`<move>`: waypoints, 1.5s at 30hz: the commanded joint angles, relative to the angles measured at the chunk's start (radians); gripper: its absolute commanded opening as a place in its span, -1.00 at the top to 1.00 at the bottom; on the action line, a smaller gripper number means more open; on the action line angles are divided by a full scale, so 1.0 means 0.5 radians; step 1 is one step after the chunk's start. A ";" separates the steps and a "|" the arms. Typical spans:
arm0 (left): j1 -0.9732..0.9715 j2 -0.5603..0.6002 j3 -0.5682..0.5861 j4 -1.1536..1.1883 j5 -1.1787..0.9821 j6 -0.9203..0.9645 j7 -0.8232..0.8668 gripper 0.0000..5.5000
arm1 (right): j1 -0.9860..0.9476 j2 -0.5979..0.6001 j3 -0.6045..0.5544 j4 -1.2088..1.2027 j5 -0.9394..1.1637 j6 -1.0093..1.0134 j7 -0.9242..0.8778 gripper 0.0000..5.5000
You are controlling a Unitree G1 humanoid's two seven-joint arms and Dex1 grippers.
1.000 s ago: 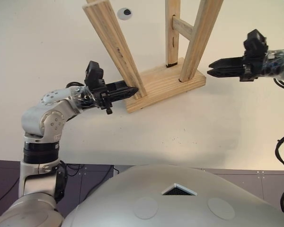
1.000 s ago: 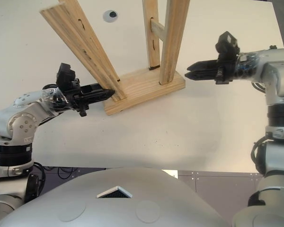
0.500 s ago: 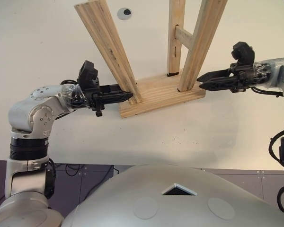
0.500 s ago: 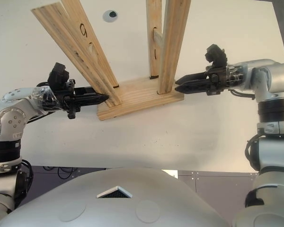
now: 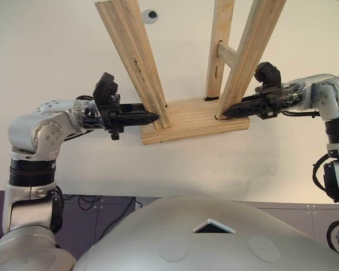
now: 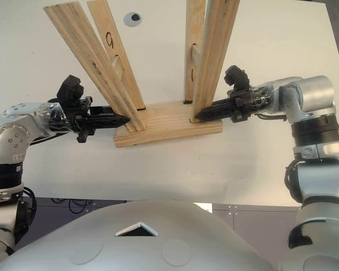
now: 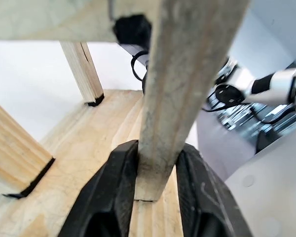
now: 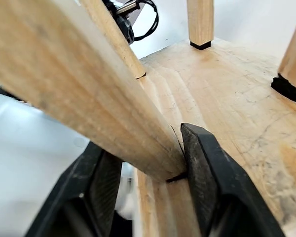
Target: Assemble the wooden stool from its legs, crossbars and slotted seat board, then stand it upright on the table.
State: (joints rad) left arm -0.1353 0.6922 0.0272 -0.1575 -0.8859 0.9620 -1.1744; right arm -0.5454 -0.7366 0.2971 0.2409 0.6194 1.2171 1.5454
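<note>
A dark handwritten mark (image 6: 109, 38) like a "9", high on one left-hand stool leg (image 6: 127, 84).

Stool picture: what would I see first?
A wooden stool sits upside down on the white table, legs poking up. The left gripper pinches the left leg just above the seat, and the right gripper pinches the right leg the same way.

The pale wooden stool (image 5: 246, 62) sits inverted, seat board (image 5: 195, 119) tilted, legs (image 5: 137, 56) slanting upward.
</note>
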 commanded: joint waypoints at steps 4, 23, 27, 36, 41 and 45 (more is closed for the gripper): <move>-0.350 -0.062 0.100 0.194 -0.145 0.722 0.578 0.63 | -0.166 0.211 -0.076 -0.014 0.328 0.778 -0.217 0.54; -0.725 -0.129 0.535 1.037 -0.055 0.706 0.826 0.04 | -0.205 0.608 -0.751 0.806 0.149 0.739 -1.261 -0.14; -0.795 -0.143 0.910 1.143 -0.177 0.618 0.876 0.04 | -0.099 0.473 -0.883 0.699 0.204 0.513 -1.164 -0.14; -0.200 -0.224 0.558 0.820 0.613 -0.975 0.492 0.04 | 0.144 0.326 -1.317 0.182 0.344 -0.090 -0.974 -0.14; 0.013 -0.122 0.213 0.558 0.874 -1.347 0.155 0.04 | 0.237 0.118 -1.115 0.145 0.173 -0.341 -0.784 -0.14; -0.108 -0.001 0.033 0.610 1.014 -1.497 -0.097 0.04 | 0.323 -0.158 -0.882 0.153 -0.022 -0.646 -0.431 -0.14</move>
State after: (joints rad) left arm -0.1394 0.6579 0.0667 0.1407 -0.4029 0.2333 -1.1832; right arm -0.3973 -0.7665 -0.1891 0.3180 0.6556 0.9613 1.2788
